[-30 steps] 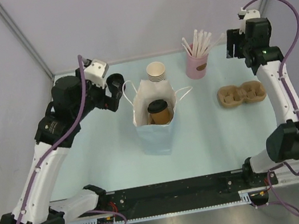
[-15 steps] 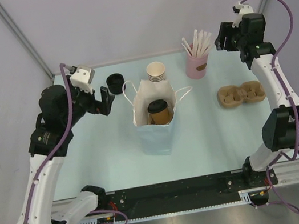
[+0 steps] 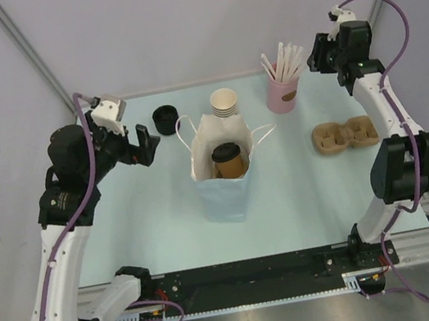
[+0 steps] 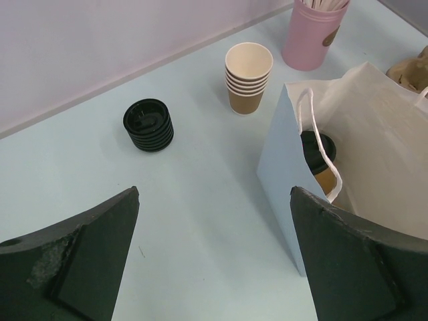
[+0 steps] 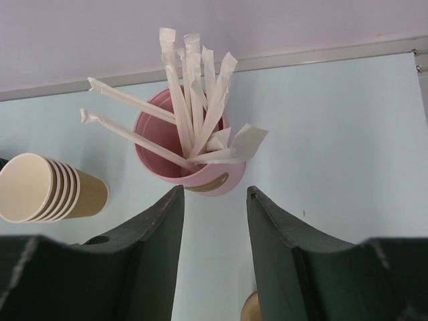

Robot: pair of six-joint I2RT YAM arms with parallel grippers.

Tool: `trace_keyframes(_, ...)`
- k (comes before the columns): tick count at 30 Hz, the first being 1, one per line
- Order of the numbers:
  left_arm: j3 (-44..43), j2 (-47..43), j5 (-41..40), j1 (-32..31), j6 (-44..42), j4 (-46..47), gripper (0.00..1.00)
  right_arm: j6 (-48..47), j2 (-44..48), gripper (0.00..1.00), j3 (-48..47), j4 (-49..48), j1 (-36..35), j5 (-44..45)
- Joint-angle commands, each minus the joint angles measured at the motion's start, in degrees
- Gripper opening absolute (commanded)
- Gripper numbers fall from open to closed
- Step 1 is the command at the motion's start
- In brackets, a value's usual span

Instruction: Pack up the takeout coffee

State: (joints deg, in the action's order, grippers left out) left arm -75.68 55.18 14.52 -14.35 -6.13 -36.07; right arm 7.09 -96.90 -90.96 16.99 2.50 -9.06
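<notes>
Inside the white paper bag (image 3: 222, 196) at the middle of the table, the takeout coffee (image 3: 227, 161) stands upright with its black lid on, seen past the bag's open mouth; it is likely light, with thin paper walls that dent under a hard pinch and a slick plastic lid that could pop off if squeezed, so the safest hold is on the brown body just under the lid, where the rolled rim stiffens it; whether it holds liquid cannot be told. Just behind the bag sits the stack of lidless cups (image 3: 223, 102), with the stack of black lids (image 3: 164, 119) to its left and the pink cup of white sticks (image 3: 281, 92) to its right; a cardboard cup carrier (image 3: 346, 135) lies near the right edge. The left gripper (image 3: 145, 143) hangs spread wide and empty, left of the lids; the right gripper (image 3: 321, 58) hovers by the pink cup, jaws partly apart with nothing between them. Against a second ago, the left arm has drawn back off the lids, now uncovered; the right has swung in toward the sticks; coffee and bag have not moved.
</notes>
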Motion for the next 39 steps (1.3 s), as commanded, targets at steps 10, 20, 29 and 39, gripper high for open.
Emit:
trace_keyframes(10,1.1,-0.9,4.5,4.3,2.4,2.9,1.0,0.6,-3.2,0.2,-4.0,-5.9,0.1,0.4)
trace_keyframes(20,1.9,-1.2,6.4,5.7,2.8,3.3,1.0,-0.1,-2.5,0.18,-4.0,-5.7,0.1,0.6)
trace_keyframes(29,2.2,-1.1,7.1,6.5,3.2,3.6,0.99,-0.4,-4.3,0.41,-5.5,-3.5,0.1,3.1)
trace_keyframes(39,2.5,-1.2,8.1,8.1,3.8,3.9,1.0,0.2,-5.9,0.26,-7.5,-5.4,0.1,1.0)
